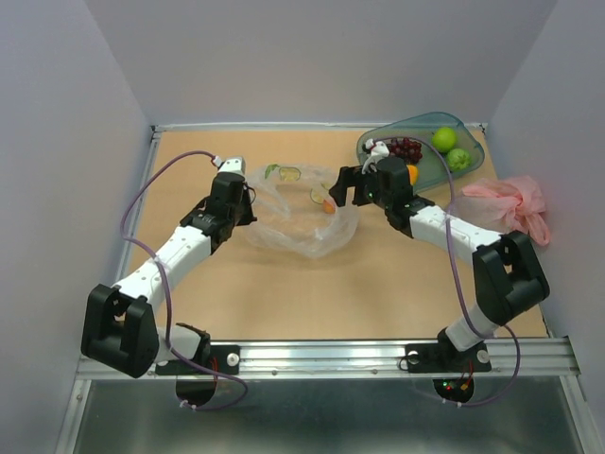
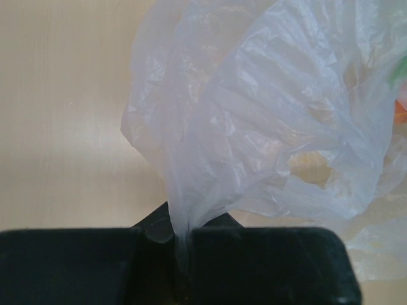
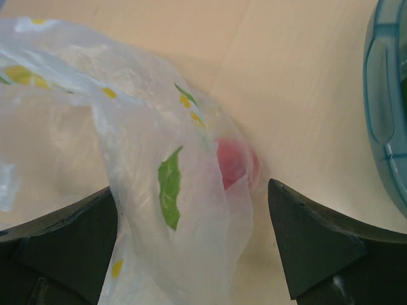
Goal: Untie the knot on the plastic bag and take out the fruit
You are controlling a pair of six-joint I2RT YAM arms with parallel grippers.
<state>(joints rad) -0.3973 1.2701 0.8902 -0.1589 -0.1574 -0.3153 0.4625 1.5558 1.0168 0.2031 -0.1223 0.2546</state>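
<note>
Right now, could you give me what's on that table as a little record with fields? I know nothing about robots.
left tool: shut, pinching a gathered fold of the plastic bag
right tool: open, one finger on either side of the bag
inside bag: one small orange-red fruit
teal tray: holds grape bunch, two green fruits, orange fruit
pink bag: at the table's right edge
</note>
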